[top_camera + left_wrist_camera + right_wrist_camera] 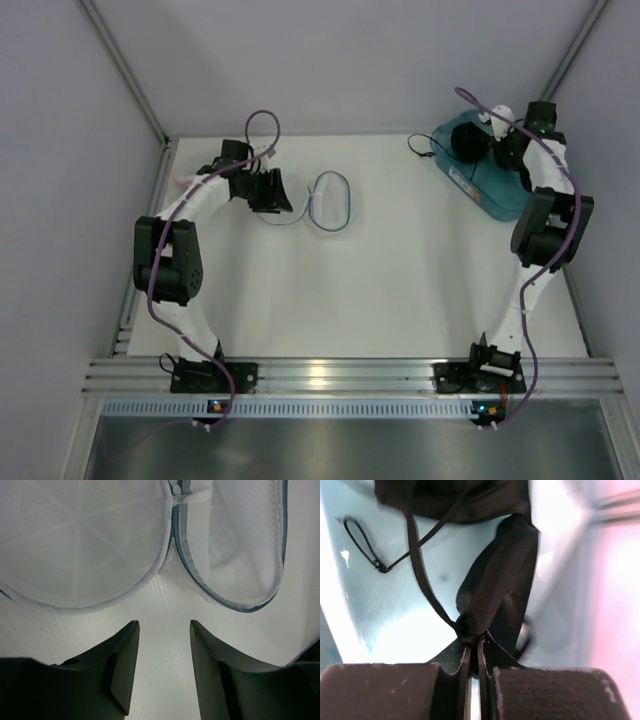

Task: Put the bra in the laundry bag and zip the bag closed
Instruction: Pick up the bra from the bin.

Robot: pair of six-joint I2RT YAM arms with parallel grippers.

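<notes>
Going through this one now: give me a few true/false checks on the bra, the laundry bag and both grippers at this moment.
1. The right gripper is shut on the bra. True.
2. The bra lies inside the laundry bag. False: it is in the teal bin at the far right, well apart from the bag.
3. The left gripper grips the bag's rim. False: its jaws stand open with nothing between them, and the bag lies just ahead of them.
4. The laundry bag lies on the table, close to the left gripper. True.
</notes>
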